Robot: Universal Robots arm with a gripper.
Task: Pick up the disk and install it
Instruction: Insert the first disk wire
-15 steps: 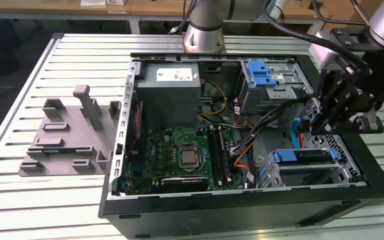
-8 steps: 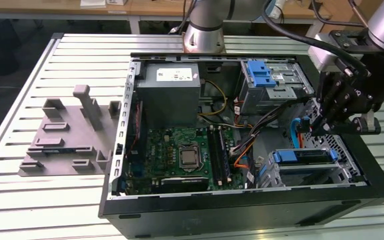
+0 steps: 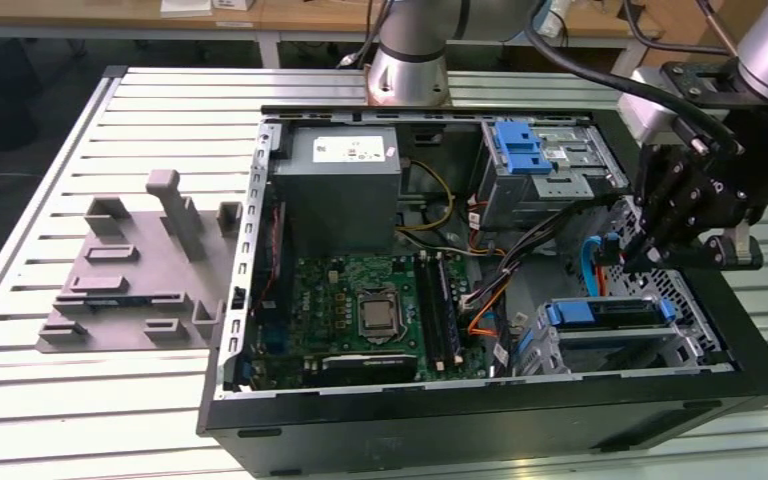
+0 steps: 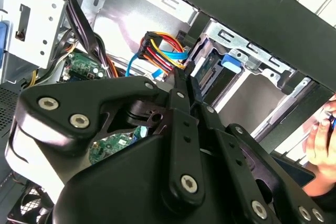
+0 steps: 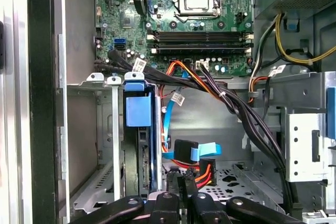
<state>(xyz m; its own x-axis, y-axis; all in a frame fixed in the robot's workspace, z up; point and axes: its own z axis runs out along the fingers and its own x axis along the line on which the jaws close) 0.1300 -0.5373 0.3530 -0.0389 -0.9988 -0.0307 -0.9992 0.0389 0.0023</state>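
Observation:
The disk (image 3: 607, 313) sits in the drive cage (image 3: 678, 345) at the front corner of the open computer case, on the exterior view's right; its blue carrier handle faces up. In the first wrist view the disk (image 5: 140, 150) stands edge-on in the cage slot under its blue handle. In the second wrist view that blue handle (image 4: 231, 60) shows inside the cage. My gripper (image 3: 631, 262) hangs just above the case beside the cage, apart from the disk. Its fingers are shut with nothing between them, as both wrist views show, gripper (image 5: 179, 178) and gripper (image 4: 185, 72).
The case holds a green motherboard (image 3: 357, 310), a grey power supply (image 3: 344, 175), a second cage with a blue latch (image 3: 524, 150) and bundles of cables (image 5: 231, 103) beneath my gripper. A grey fixture (image 3: 137, 270) lies on the slatted table. A person's hand (image 4: 321, 140) is outside the case.

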